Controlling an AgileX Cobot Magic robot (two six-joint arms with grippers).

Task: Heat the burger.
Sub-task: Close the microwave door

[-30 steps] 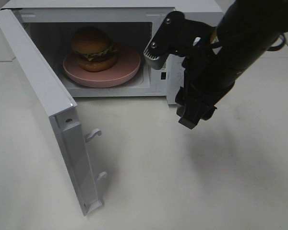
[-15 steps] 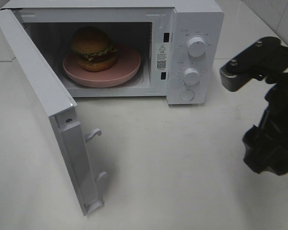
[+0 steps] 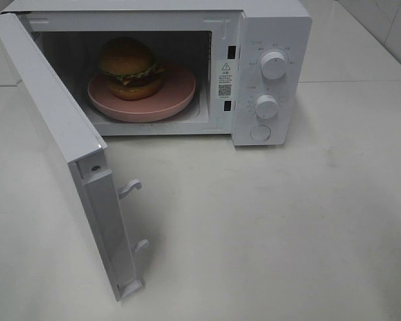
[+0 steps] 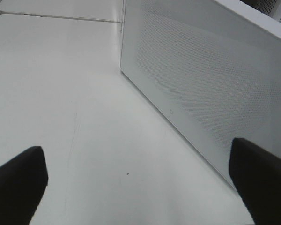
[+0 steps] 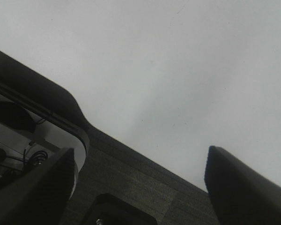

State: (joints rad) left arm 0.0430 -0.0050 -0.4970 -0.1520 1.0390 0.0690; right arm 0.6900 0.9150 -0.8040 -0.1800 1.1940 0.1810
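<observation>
Gone from overhead view, the right hand [image 5: 140,187] hangs spread and empty, like the left hand [image 4: 138,183]. The burger [image 3: 130,68] sits on its plate [image 3: 177,93] inside the far microwave [image 3: 274,27]; its open door [image 3: 53,127] needs shutting next.

Upper left of the frame: the burger [image 3: 129,67] sits on a pink plate [image 3: 178,93] inside a white microwave [image 3: 274,27] on the white bench [image 3: 287,227]. Its door [image 3: 53,127] stands open toward the lower left. Right of the cavity are an upper knob [image 3: 274,65], a lower knob [image 3: 266,105] and a round button [image 3: 260,132].
</observation>
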